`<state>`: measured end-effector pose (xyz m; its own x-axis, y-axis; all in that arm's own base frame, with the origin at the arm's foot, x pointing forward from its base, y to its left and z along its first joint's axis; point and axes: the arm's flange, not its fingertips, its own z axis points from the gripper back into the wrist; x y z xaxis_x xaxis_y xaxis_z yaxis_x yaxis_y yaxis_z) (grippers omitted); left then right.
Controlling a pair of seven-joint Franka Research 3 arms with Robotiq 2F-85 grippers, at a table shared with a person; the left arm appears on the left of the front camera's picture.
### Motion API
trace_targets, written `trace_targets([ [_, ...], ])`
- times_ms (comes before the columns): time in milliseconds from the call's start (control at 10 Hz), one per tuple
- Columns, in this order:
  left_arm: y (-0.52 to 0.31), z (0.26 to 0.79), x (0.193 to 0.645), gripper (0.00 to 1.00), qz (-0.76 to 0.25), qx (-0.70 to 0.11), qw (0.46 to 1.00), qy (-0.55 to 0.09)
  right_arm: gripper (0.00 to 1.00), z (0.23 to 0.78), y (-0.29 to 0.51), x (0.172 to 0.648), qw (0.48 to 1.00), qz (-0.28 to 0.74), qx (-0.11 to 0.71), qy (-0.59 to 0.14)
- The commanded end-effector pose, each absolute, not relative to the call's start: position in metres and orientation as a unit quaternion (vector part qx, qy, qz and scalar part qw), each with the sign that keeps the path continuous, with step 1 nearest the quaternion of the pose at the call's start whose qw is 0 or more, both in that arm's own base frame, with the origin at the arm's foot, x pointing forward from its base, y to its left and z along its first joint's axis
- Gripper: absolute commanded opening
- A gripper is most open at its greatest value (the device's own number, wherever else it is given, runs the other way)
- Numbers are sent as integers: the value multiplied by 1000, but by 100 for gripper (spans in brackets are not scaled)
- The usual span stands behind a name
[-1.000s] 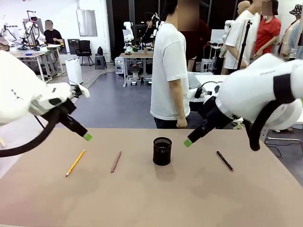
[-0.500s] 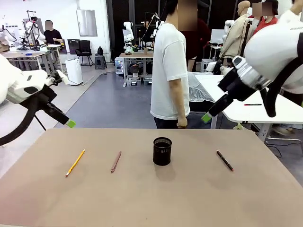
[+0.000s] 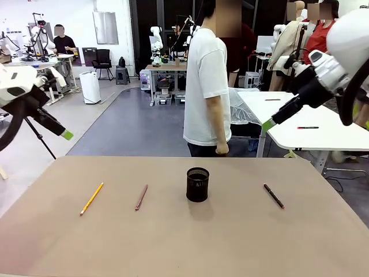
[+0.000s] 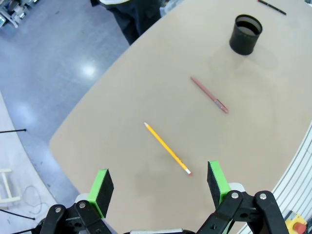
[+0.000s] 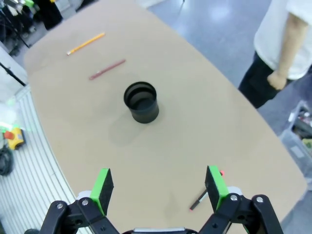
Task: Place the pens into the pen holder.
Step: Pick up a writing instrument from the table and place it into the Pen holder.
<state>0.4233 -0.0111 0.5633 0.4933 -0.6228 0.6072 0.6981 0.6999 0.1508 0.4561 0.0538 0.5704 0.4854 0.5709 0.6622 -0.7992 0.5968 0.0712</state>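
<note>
Hanging high above the surface [image 3: 190,248], both claws are empty, with the jaws wide apart. The left claw [image 4: 160,183] looks down on the yellow pencil [image 4: 167,148], which lies below it on the surface, its long axis slanting across the line between the pads. The reddish-brown pen [image 4: 209,95] lies farther on, toward the pen holder [image 4: 245,34]. The right claw [image 5: 158,185] has the black pen [image 5: 199,201] close beside one pad. The holder stands upright between the pens and looks empty. I judge the pencil suits the left arm and the black pen the right.
</note>
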Motion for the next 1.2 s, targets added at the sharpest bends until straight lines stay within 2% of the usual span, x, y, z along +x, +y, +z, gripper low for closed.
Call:
trace_targets([
  [0, -5, 577, 423, 100, -373, -58, 863, -335, 100, 569, 30, 466, 827, 404, 231, -317],
  [200, -7, 577, 424, 100, -352, -65, 864, -354, 100, 567, 27, 465, 829, 380, 231, -340],
  [300, -4, 579, 423, 100, -377, -53, 860, -340, 100, 570, 29, 459, 837, 391, 216, -315],
  [700, -5, 580, 424, 100, -372, -55, 861, -342, 100, 571, 29, 459, 839, 385, 218, -318],
  [800, -3, 583, 422, 100, -386, -83, 850, -349, 100, 569, 27, 462, 823, 415, 235, -308],
  [1100, 12, 583, 424, 100, -389, -155, 831, -365, 100, 560, 21, 465, 812, 450, 217, -302],
])
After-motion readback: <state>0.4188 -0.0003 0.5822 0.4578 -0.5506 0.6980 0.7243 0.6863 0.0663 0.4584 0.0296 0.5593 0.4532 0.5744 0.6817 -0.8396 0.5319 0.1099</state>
